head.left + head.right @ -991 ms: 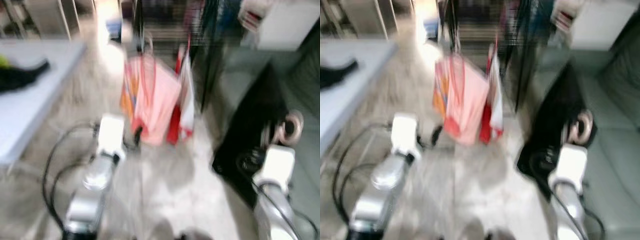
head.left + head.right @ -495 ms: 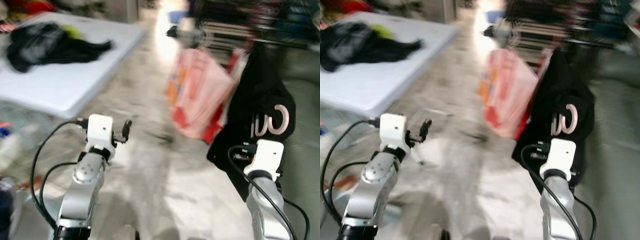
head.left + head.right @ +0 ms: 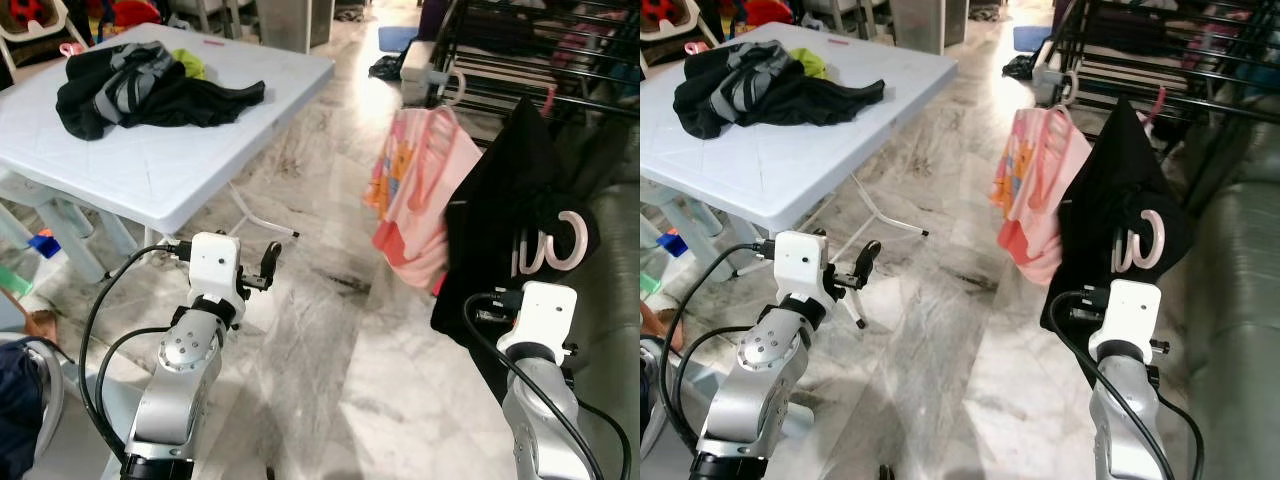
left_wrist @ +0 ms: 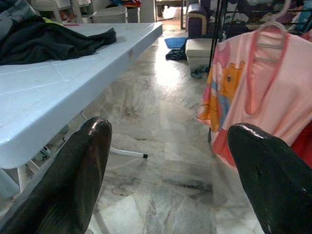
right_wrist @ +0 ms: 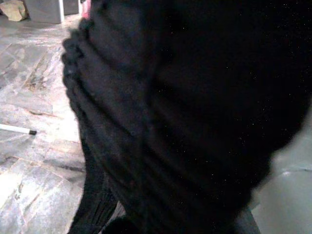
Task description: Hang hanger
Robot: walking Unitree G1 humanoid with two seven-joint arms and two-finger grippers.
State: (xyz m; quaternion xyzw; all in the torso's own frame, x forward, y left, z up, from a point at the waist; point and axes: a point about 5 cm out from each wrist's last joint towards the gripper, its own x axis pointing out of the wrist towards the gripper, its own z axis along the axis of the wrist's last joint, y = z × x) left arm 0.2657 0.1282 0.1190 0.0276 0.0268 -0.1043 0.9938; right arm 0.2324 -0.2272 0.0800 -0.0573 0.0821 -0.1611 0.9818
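Our right claw (image 3: 1120,262) grips a black garment (image 3: 1110,190) on a pink hanger (image 3: 1145,240) near the rack (image 3: 540,60); our left claw (image 3: 268,262) hangs released.

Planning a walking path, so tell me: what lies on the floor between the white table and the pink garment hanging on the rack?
Bare marble floor: between the white table and the pink garment nothing stands, as the left eye and left wrist views show.
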